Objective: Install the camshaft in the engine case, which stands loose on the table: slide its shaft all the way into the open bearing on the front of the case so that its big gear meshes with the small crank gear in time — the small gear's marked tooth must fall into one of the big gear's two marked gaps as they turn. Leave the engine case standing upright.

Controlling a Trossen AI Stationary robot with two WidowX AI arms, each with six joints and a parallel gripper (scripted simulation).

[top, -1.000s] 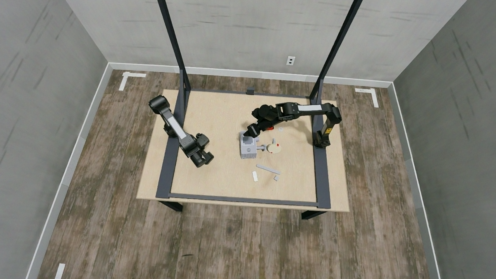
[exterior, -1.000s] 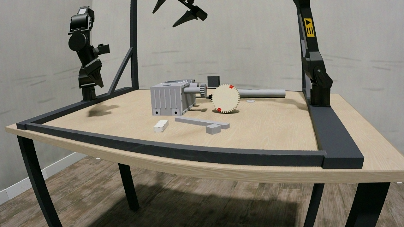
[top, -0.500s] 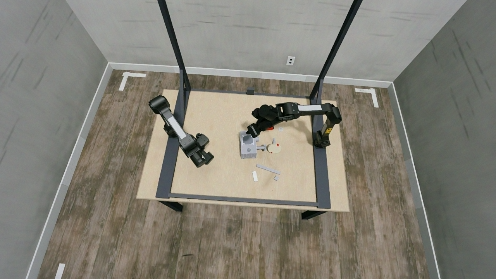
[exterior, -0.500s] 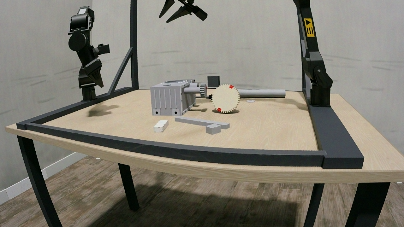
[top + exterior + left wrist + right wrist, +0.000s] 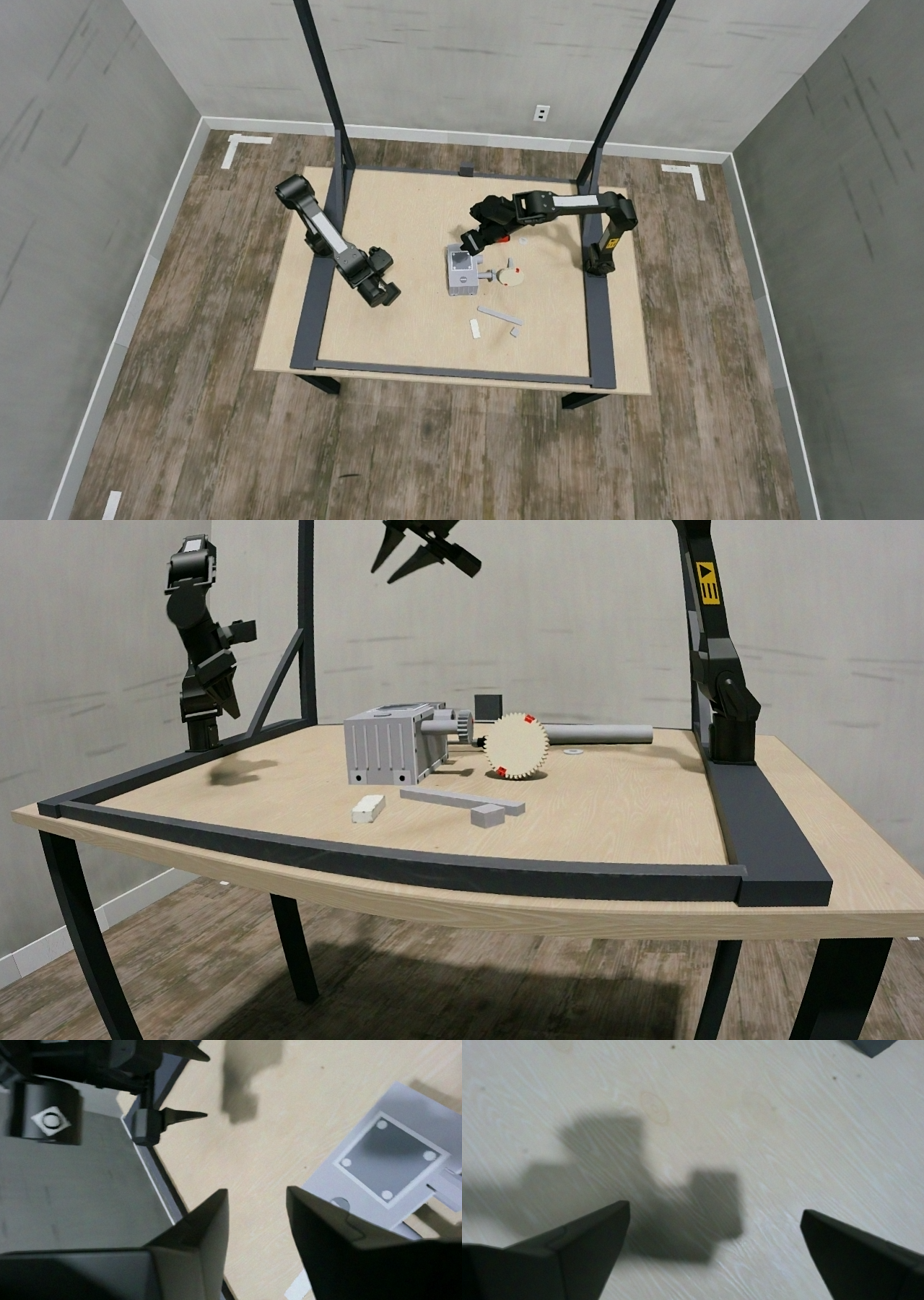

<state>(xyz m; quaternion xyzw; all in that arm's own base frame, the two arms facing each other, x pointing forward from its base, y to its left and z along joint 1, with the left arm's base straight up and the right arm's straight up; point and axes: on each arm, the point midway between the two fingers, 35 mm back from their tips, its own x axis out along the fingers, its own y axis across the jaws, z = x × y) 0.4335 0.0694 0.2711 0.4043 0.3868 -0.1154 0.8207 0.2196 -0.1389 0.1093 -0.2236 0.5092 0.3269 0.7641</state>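
The grey engine case (image 5: 463, 287) (image 5: 377, 742) (image 5: 422, 1108) stands upright. Its small crank gear (image 5: 464, 726) projects on a shaft toward the right in the exterior view, beside a boss (image 5: 478, 258) on the same face. The camshaft's cream big gear (image 5: 510, 278) (image 5: 516, 746) rests on its edge, with two red marks, off the case; a grey stub (image 5: 510, 262) shows behind it. My left gripper (image 5: 380, 576) (image 5: 257, 1196) is high above the case, partly open and empty. My right gripper (image 5: 715, 1213) (image 5: 206, 1088) is open and empty, raised beyond the case's other side.
A grey bar (image 5: 499, 315) (image 5: 452, 798), a small grey block (image 5: 515, 332) (image 5: 486, 815) and a white block (image 5: 474, 328) (image 5: 368, 808) lie near the front. A grey cylinder (image 5: 600, 733), a washer (image 5: 523, 240) (image 5: 572, 751) and a red object (image 5: 502, 240) lie behind.
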